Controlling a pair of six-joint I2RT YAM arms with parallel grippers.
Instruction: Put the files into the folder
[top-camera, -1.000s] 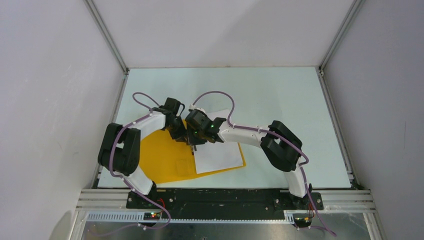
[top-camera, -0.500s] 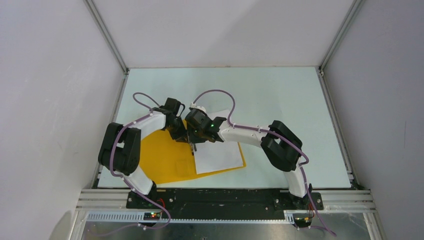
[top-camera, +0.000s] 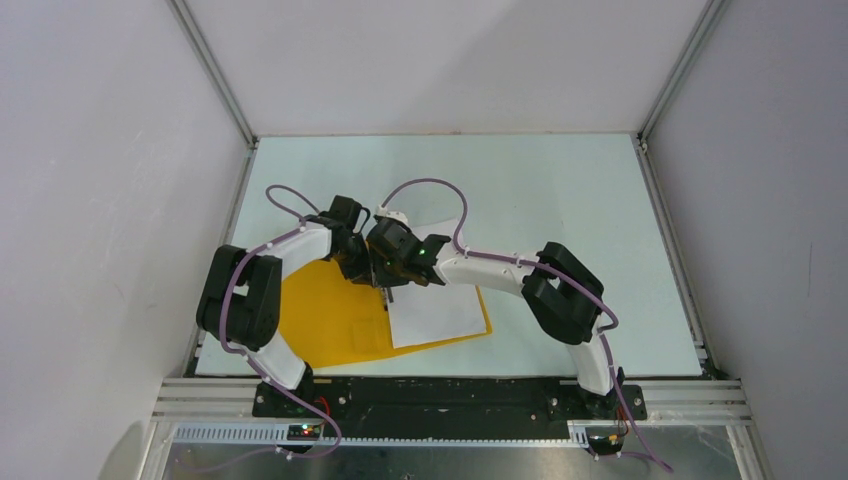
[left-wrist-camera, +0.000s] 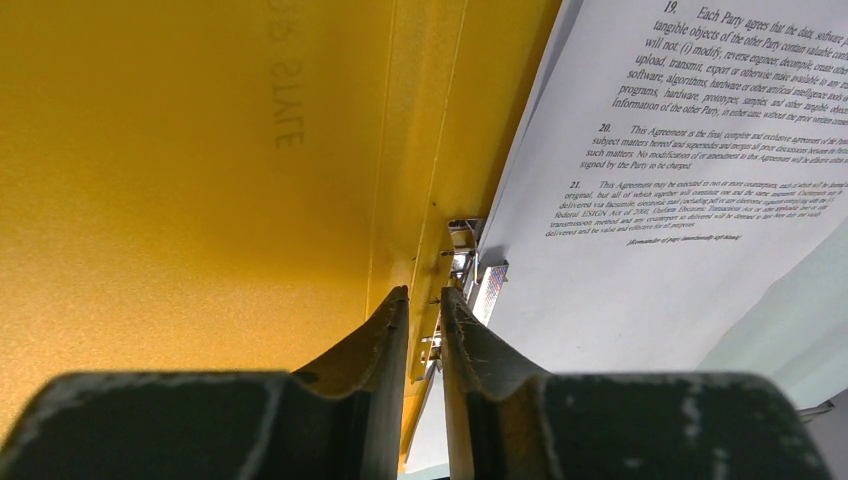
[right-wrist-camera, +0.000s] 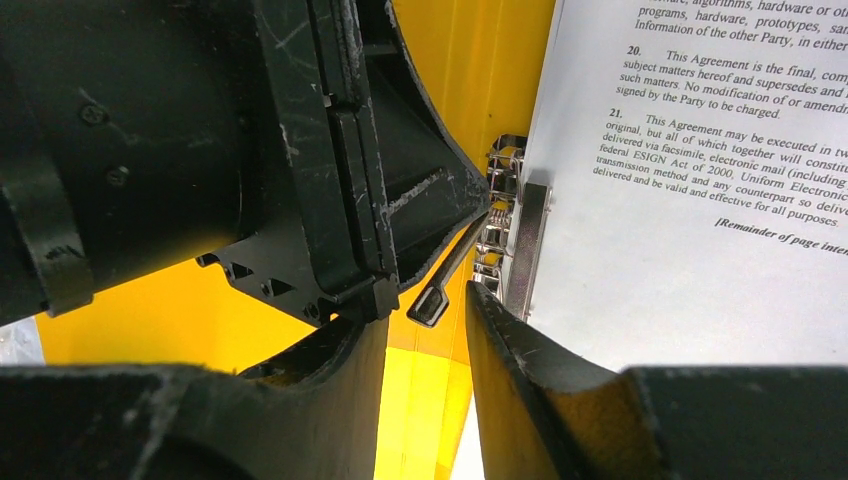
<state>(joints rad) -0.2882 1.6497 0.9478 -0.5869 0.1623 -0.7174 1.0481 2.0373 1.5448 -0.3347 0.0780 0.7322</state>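
The right claw (right-wrist-camera: 425, 320) is shifted slightly leftward since a second ago. It is held spread, and the clip lever (right-wrist-camera: 432, 295) is seen between its fingers. The left claw (left-wrist-camera: 424, 300) is nearly pressed together over the open yellow folder (top-camera: 320, 315). The printed files (top-camera: 440, 310) are laid on the folder's right half, near the middle of the surface's (top-camera: 560, 190) front edge.

I work in a robotics lab test cell. Plain white panels (top-camera: 450, 60) wall me in on three sides, held by aluminium profile posts (top-camera: 213, 75). My bases are bolted to a black plate (top-camera: 450, 398) on aluminium rails (top-camera: 700, 398) at the edge of a pale-green tabletop (top-camera: 560, 190), and purple cables (top-camera: 430, 185) loop along my arms.
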